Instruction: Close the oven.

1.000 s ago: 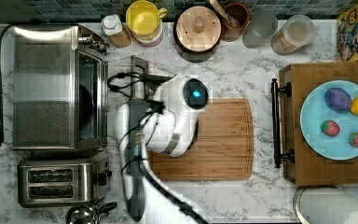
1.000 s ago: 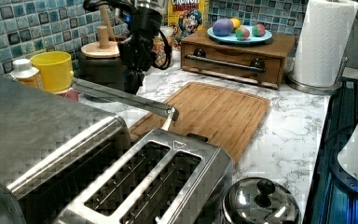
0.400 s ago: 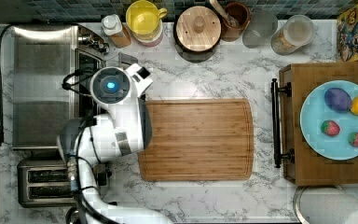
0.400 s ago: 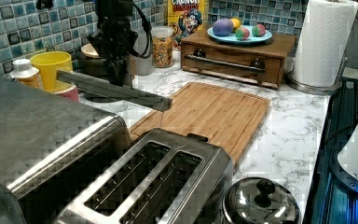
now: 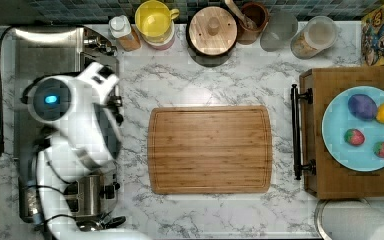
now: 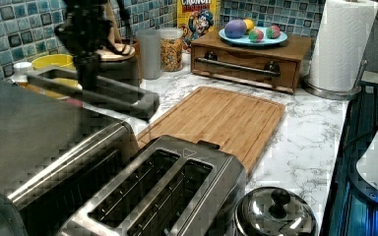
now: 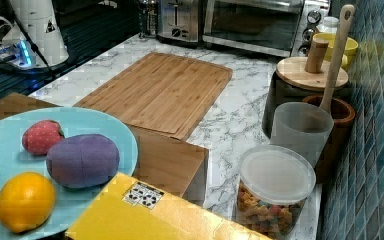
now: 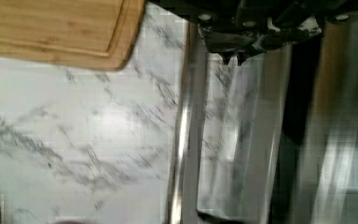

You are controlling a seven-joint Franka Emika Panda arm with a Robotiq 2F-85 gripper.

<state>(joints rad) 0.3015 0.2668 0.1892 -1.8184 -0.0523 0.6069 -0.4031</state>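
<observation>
The oven (image 5: 45,55) is a steel box at the top view's left, and its brushed top (image 6: 29,128) fills the near left of the left view. Its glass door (image 6: 98,96) is partly raised, tilted between flat and upright. My gripper (image 6: 86,73) presses on the door from the counter side. In the wrist view the gripper (image 8: 235,56) is shut, fingertips together against the door just beside the steel bar handle (image 8: 186,140). The white arm (image 5: 80,115) covers the door from above. The oven's front (image 7: 252,22) also shows at the back of the right view.
A two-slot toaster (image 6: 162,191) stands beside the oven, with a pot lid (image 6: 275,211) next to it. A wooden cutting board (image 5: 210,149) lies mid-counter. Jars, a yellow cup (image 5: 154,20) and a paper-towel roll (image 6: 342,44) line the back; a wooden box carries a blue plate (image 5: 362,127) of toy fruit.
The arm has swung toward the top view's left, from over the cutting board to over the oven front. The door has been pushed up from about half raised to a steeper tilt.
</observation>
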